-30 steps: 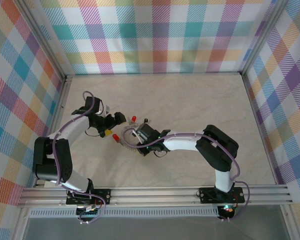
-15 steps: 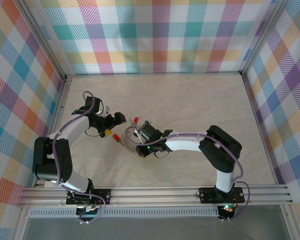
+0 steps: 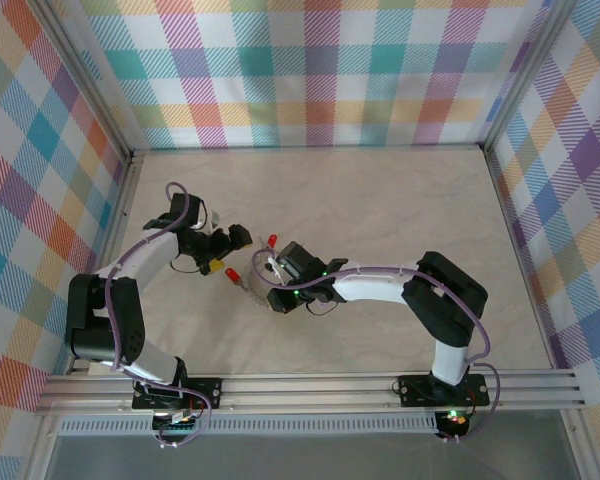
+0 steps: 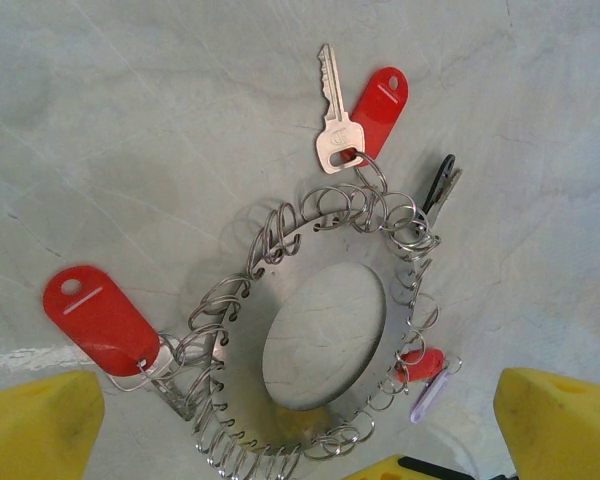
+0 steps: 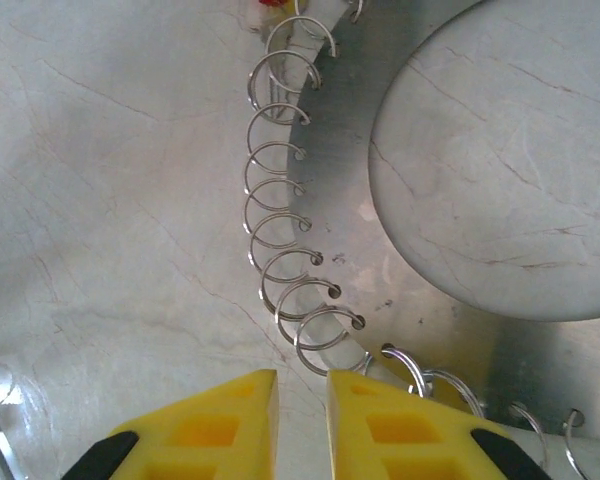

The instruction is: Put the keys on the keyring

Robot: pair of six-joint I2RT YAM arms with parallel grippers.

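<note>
Two grippers work at the left-centre of the pale marble-look table (image 3: 400, 200). The grey silvery keyring (image 4: 265, 325), a flat metal band with wire loops all round its rim and an open middle, lies flat on the table between them. Keys (image 4: 332, 120) sit around its rim. On the far side a silver metal key looks hooked to a loop together with a red plastic tag (image 4: 380, 100), and a black-headed key (image 4: 440, 185) lies just beside them on the right. A second red plastic tag (image 4: 100, 318) rests at the left edge, touching the loops. A small red key (image 4: 420, 362) and a pale lilac key (image 4: 427, 398) lie together at the right-near edge. The left gripper (image 3: 227, 252) stands spread wide and holds no key. In its wrist view its yellow fingers (image 4: 40, 425) show at the two bottom corners, apart from the keyring. The right gripper (image 5: 302, 400) has its jaws narrow, and a slim strip of bare table shows in the gap. One yellow pad (image 5: 400, 425) overlaps the band's rim and the other is over the table just outside the loops. I cannot tell whether it touches the ring. From above, the right gripper is at the keyring's right-near side.
</note>
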